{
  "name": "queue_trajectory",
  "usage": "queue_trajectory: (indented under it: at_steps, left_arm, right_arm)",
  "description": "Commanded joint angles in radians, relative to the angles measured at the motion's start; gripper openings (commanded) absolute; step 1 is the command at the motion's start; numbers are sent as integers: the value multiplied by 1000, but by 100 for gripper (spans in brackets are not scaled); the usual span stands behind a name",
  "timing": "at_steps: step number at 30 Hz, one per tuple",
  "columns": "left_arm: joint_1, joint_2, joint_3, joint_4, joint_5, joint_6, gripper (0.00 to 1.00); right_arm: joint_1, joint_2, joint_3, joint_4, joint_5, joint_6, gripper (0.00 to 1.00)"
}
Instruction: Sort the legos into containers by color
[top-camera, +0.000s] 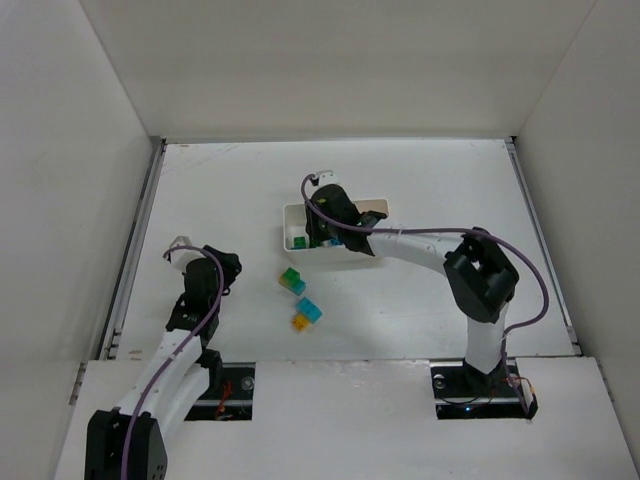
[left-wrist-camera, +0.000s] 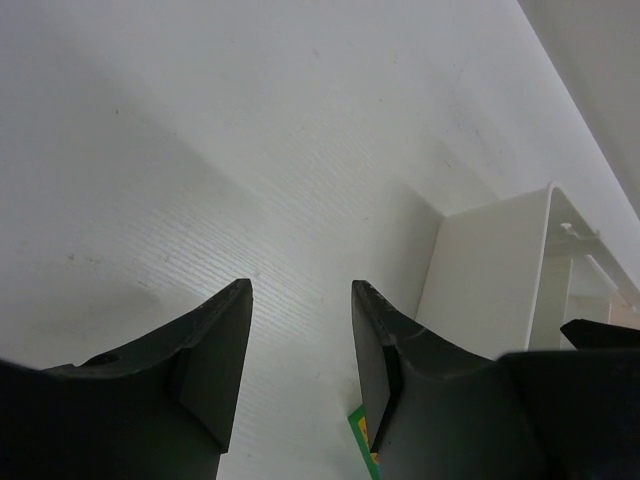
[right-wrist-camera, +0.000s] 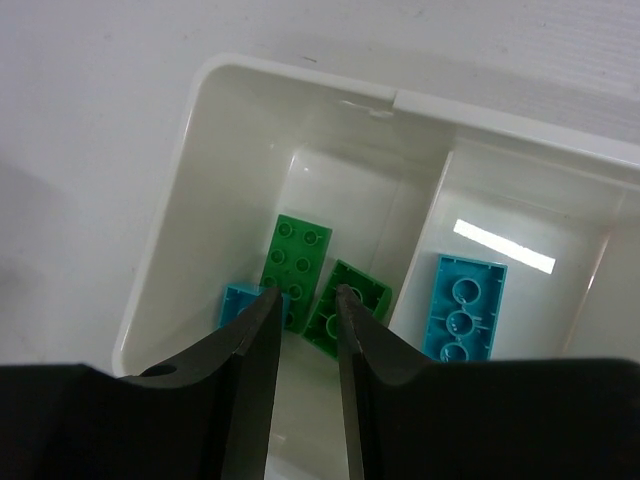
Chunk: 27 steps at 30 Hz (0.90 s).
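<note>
1. Hanging over the end compartment of the tray (right-wrist-camera: 180, 200): right gripper (right-wrist-camera: 300, 300), jaws parted by a narrow gap, nothing between them.
2. Tray: white, thin-walled, split by inner dividers. Its rounded corner lies beyond and left of the right jaws.
3. Green brick (right-wrist-camera: 297, 255): studs up on the floor of that end compartment, straight beyond the gap of the right jaws.
4. Second green brick (right-wrist-camera: 352, 300): same compartment, tilted, just beside the first, at the tip of the finger on the right of the wrist view.
5. Cyan brick (right-wrist-camera: 238, 303): same compartment, partly hidden behind the tip of the other finger, against the first green brick.
6. Larger cyan brick (right-wrist-camera: 465, 305): next compartment, across the divider, right of the jaws, hollow side up.
7. Left gripper (left-wrist-camera: 300, 290): jaws part open, empty, low over the bare table (left-wrist-camera: 250, 150). The tray's outer wall stands beyond and right of them.
8. Green-and-cyan stack (top-camera: 292, 281): on the table outside the tray, on its near side, between the two grippers.
9. Cyan-and-yellow stack (top-camera: 305, 314): on the table, near the first stack and apart from it, further toward the arm bases.
10. Sliver of green and orange (left-wrist-camera: 362, 438): shows beside the left gripper's finger nearest the tray. Which stack it belongs to cannot be told.
</note>
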Motion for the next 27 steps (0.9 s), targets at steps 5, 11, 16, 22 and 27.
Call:
queue_trajectory:
  at_steps: [5,11,16,22,27]
  left_arm:
    - [2,-9,-13,57,1,-2,42]
    - [-1,-3,-14,66,1,-2,42]
    - [-4,-6,-14,66,1,-5,42]
    - [-7,-22,-16,61,1,-6,42]
    - [-7,-6,-14,69,3,-10,42]
  right_arm:
    - [19,25,68,-16,5,-17,35]
    - [20,34,73,-21,7,-17,35]
    - [20,36,71,-23,8,-24,35]
    - [22,33,82,-30,-3,-41,36]
    - [39,63,126,-53,-13,-60,36]
